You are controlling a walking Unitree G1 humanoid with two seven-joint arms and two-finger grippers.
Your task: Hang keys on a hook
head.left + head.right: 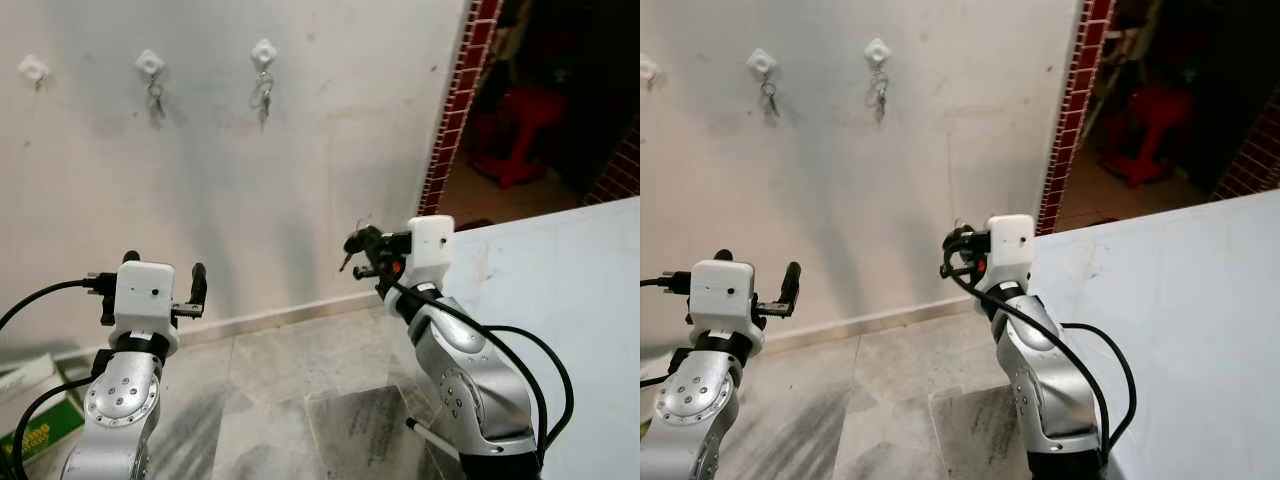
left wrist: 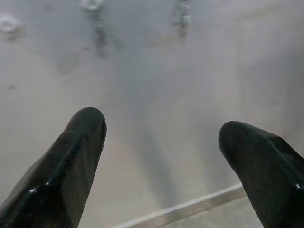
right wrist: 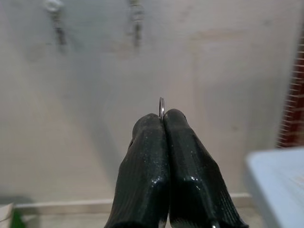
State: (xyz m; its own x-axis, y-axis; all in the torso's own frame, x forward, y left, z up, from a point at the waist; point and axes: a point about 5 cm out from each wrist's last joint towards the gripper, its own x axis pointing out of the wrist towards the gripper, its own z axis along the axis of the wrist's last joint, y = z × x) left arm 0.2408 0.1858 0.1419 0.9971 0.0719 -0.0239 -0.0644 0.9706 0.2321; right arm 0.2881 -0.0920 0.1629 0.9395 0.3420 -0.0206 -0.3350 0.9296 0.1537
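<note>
Three white hooks sit high on the pale wall. The left hook (image 1: 33,68) looks bare. Keys hang from the middle hook (image 1: 150,62) and from the right hook (image 1: 264,51). My right gripper (image 1: 353,246) is raised in front of the wall, well below and to the right of the hooks. It is shut on a thin metal key ring (image 3: 161,105) that sticks up between its fingertips. A key hangs below the fingertips. My left gripper (image 1: 165,272) is held up at the lower left, open and holding nothing.
A pale blue table (image 1: 570,300) stands at the right, close to my right arm. A red brick pillar (image 1: 455,110) edges a dark doorway with a red stool (image 1: 520,120) inside. A green box (image 1: 40,432) lies on the tiled floor at the lower left.
</note>
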